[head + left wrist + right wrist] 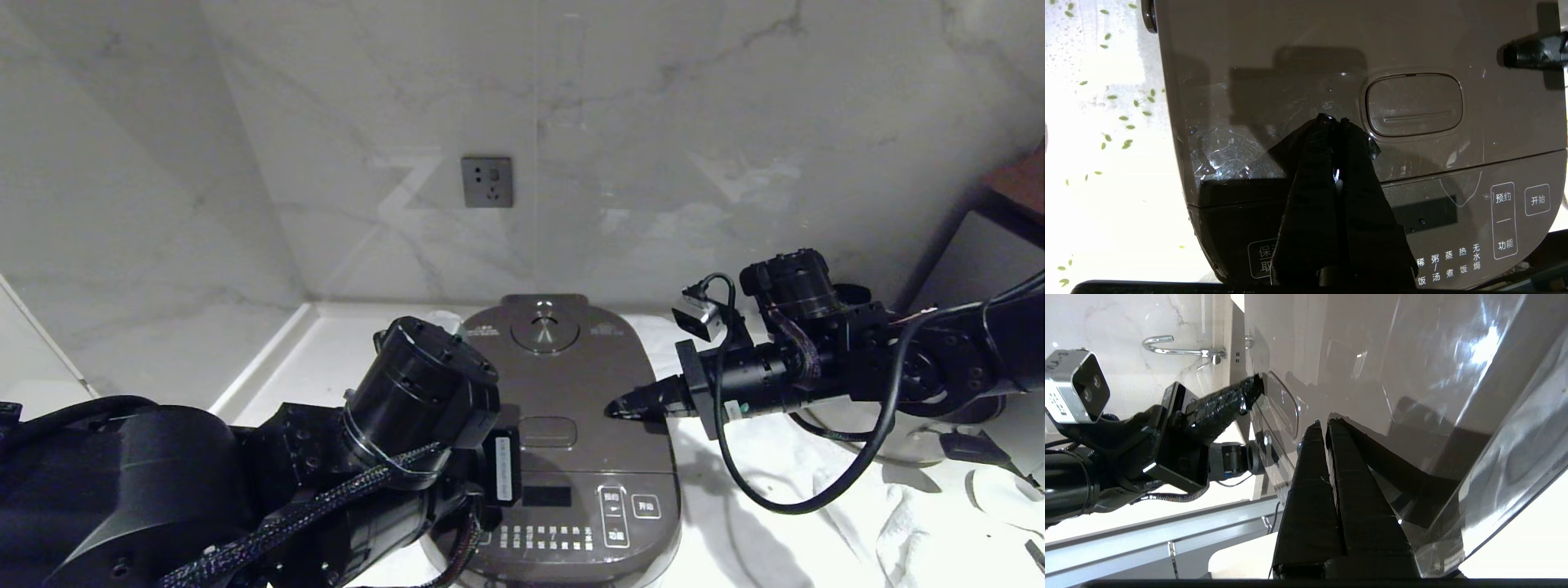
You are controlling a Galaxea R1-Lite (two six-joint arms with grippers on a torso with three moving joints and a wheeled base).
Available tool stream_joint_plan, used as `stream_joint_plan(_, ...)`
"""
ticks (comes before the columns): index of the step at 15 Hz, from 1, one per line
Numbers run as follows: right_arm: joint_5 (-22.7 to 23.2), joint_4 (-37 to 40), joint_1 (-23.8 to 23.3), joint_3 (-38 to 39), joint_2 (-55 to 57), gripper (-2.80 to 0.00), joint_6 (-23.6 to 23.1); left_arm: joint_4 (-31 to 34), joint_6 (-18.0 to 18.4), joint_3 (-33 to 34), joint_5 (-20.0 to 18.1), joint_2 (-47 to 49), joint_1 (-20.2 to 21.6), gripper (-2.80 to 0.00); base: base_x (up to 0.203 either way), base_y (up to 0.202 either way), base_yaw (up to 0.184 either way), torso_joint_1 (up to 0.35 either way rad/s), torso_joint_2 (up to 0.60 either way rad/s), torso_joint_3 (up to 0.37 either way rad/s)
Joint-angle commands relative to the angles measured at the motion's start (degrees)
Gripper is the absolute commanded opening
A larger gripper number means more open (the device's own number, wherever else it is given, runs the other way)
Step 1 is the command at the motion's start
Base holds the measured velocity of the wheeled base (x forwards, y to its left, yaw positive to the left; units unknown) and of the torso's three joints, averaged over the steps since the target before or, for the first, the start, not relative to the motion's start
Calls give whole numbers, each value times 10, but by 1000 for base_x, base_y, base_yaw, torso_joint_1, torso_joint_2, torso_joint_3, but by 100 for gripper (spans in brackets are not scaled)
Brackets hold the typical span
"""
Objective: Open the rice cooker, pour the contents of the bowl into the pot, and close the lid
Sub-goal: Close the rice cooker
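The dark brown rice cooker [571, 465] stands in front of me with its lid [563, 367] down, so the pot is hidden. My left gripper [1333, 119] is shut and empty, its tips over the lid just beside the oval button [1414, 104]. My right gripper [612, 408] is also shut and empty. It points in level at the lid's right edge, and its tips [1323, 422] are over the right part of the lid. The bowl is out of view. Small green bits [1126, 126] lie scattered on the wet white surface to the left of the cooker.
A marble wall with a socket [486, 181] rises right behind the cooker, and another wall closes the left side. A shiny steel pan [922, 445] sits behind my right arm. White cloth [857, 523] covers the counter at the right.
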Motion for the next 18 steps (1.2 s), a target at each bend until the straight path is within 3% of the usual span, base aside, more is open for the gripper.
stream_joint_plan(1, 2, -3, 0, 3, 5, -280, -4, 4, -3, 4, -1, 9, -1, -280, 0, 0, 0, 0, 0, 0)
stream_joint_plan(6, 1, -4, -15, -19, -52, -280, 2, 2, -2, -28, 4, -29, 8, -280, 0, 0, 0, 0, 0, 0)
stream_joint_plan(11, 22, -4, -20, -28, -134, -280, 38, -7, 2, -74, 2, -67, 62, -280, 0, 0, 0, 0, 0, 0)
stream_joint_plan(16, 19, -1, -21, 6, -195, -280, 55, 15, 6, -34, 3, -117, 64, -280, 0, 0, 0, 0, 0, 0)
stream_joint_plan(18, -8, -3, -26, 31, -243, -280, 53, 16, 16, -6, 5, -164, 89, -280, 0, 0, 0, 0, 0, 0)
